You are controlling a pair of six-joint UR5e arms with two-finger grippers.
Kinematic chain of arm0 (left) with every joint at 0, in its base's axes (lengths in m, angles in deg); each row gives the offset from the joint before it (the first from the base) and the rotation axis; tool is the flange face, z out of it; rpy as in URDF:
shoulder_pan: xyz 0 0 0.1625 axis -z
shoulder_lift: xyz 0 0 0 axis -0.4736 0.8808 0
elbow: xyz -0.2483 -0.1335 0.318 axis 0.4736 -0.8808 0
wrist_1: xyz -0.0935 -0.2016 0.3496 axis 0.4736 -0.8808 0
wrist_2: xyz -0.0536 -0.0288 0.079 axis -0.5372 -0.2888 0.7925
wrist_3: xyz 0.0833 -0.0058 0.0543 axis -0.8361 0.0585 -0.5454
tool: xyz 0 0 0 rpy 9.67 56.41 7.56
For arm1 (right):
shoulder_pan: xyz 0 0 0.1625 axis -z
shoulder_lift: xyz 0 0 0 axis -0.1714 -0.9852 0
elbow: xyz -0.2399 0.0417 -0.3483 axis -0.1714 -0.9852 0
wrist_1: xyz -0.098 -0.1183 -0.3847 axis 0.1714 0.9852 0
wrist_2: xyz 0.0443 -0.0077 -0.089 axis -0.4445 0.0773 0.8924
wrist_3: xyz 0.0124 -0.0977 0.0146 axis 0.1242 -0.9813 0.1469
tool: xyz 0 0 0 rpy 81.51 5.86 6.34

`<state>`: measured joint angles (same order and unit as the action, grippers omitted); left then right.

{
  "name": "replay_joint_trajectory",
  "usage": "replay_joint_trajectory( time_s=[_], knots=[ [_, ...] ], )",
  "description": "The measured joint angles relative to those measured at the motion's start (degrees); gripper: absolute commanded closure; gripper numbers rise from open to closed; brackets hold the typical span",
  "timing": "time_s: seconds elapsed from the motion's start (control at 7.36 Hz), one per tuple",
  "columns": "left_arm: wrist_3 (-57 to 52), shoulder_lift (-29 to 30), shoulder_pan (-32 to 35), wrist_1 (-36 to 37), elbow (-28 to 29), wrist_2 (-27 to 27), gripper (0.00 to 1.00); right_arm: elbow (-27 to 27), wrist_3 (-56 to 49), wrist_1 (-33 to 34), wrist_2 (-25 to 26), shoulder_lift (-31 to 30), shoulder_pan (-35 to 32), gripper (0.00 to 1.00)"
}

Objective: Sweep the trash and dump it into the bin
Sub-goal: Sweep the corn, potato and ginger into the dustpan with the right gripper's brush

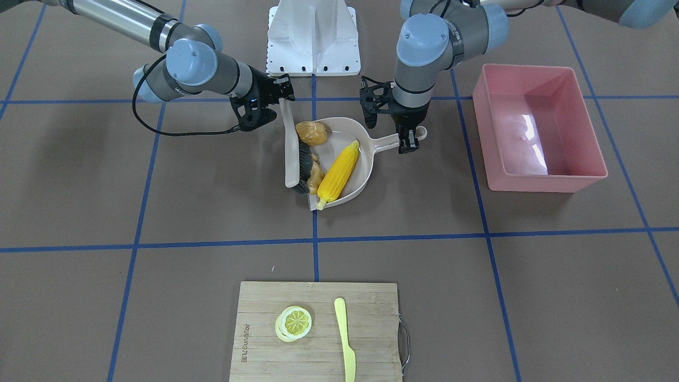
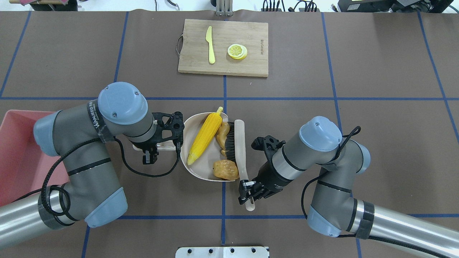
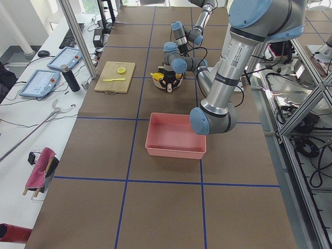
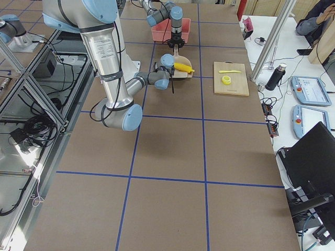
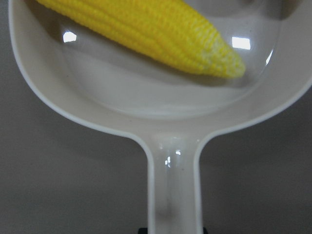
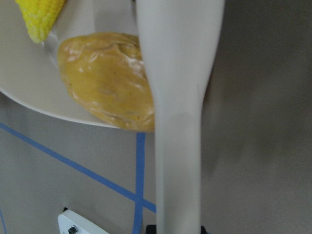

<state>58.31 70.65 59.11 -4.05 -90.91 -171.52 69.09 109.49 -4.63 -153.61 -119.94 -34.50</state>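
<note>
Left gripper (image 1: 407,139) clamped on the dustpan (image 1: 366,168) handle, pinning the pan flat on the table so nothing slides out. Right gripper (image 2: 247,191) closed around the brush (image 2: 239,150) handle, bristles set against the pan's open mouth like a gate.

Inside the pan: corn cob (image 2: 205,138) lying slantwise across it, potato (image 2: 225,170) at the rim nearest the robot, touching the brush handle, ginger root (image 2: 223,133) wedged between corn and bristles. All three pieces of trash gathered, by the look of it; sweeping apparently done, dumping not yet.

Bin (image 1: 537,127) well apart on the robot's left, beyond the held handle, on the same side as the arm that would carry the pan over.

Farther out, cutting board (image 2: 223,47) with lemon slice (image 2: 237,51) and pale knife (image 2: 210,44), clear of the work.
</note>
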Motion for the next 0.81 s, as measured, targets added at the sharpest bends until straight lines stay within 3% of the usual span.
replay_joint_trajectory(
  time_s=[0.41,0.81],
  knots=[
    [0.0,0.0,0.0,-0.7,0.2,-0.1,1.00,0.0,1.3,2.4,0.3,3.2,0.3,1.00],
    [0.1,-0.5,0.1,-5.9,1.8,-1.9,1.00,0.7,2.1,3.0,0.1,3.6,-0.1,1.00]
  ],
)
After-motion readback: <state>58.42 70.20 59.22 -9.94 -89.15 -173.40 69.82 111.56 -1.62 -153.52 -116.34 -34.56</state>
